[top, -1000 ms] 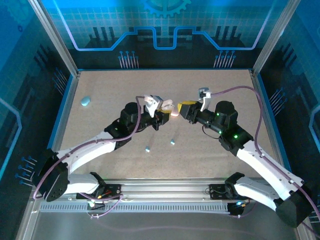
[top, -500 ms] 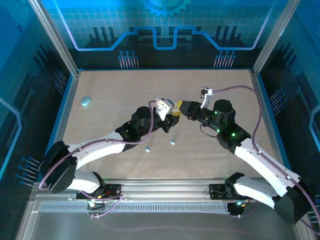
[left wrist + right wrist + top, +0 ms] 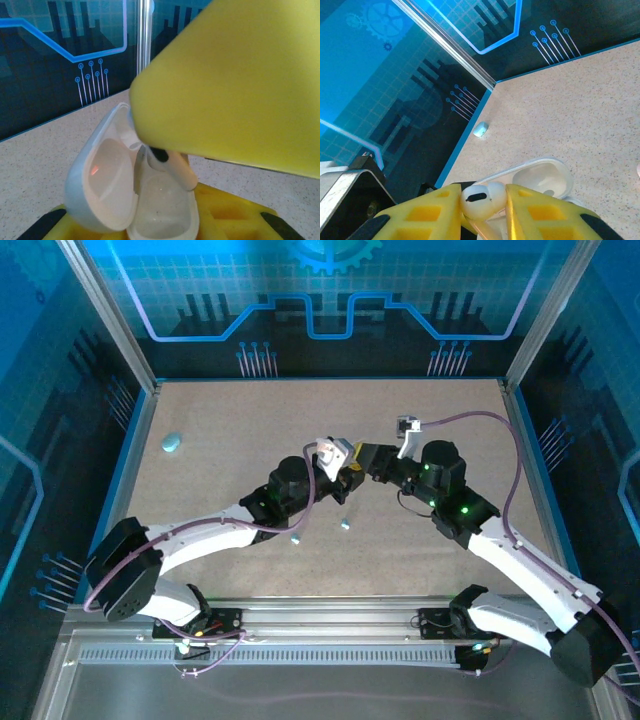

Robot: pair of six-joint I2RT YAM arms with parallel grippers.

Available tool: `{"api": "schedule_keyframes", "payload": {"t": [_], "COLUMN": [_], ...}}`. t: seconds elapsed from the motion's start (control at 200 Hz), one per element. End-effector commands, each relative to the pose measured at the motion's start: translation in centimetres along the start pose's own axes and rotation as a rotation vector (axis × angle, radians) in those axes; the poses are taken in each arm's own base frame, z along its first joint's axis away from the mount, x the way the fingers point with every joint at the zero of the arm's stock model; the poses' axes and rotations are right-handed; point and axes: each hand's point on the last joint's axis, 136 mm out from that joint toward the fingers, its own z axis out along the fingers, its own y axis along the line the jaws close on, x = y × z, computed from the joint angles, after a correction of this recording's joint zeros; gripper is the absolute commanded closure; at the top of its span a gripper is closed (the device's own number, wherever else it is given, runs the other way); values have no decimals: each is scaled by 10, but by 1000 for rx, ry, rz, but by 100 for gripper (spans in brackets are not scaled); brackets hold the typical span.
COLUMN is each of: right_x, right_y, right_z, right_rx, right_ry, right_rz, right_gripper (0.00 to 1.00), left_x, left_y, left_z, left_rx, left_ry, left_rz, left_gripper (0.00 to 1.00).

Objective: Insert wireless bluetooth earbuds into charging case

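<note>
My left gripper (image 3: 161, 222) is shut on the white charging case (image 3: 165, 210), whose lid (image 3: 100, 180) stands open to the left. My right gripper (image 3: 481, 206) is shut on a white earbud (image 3: 481, 199). In the left wrist view the earbud's stem (image 3: 179, 169) points down into the case, under a right finger (image 3: 235, 85). From above, the left gripper (image 3: 343, 478) and the right gripper (image 3: 362, 462) meet at mid-table with the case lid (image 3: 330, 452) raised. Two light blue earbuds (image 3: 296, 538) (image 3: 345, 525) lie on the table in front.
A light blue case (image 3: 172, 443) lies near the table's left edge, and the right wrist view has it (image 3: 480, 129) by the blue border. Printed blue and black walls (image 3: 100, 360) enclose the speckled table (image 3: 450, 420).
The left arm has carried the open case right and a little nearer, up against the right gripper. The right gripper has barely moved, holding the earbud over the case.
</note>
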Motion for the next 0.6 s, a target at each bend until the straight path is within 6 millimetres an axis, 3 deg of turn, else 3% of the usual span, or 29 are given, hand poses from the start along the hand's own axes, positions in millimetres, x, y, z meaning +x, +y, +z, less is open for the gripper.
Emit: {"api": "schedule_keyframes", "payload": {"t": [0.0,0.595], "right_x": [-8,1], "right_y": [7,-3], "right_z": [1,-2], "right_rx": [12,81], "right_ry": [-25,-3], "right_rz": [-32,-29], "right_gripper": [71,69], "left_x": [-30,-45], "left_y": [-7,-8], "left_z": [3,-4], "left_rx": [2,6], "left_ry": [-102,-203], "left_rz": [28,-5], "left_gripper": [71,71]}}
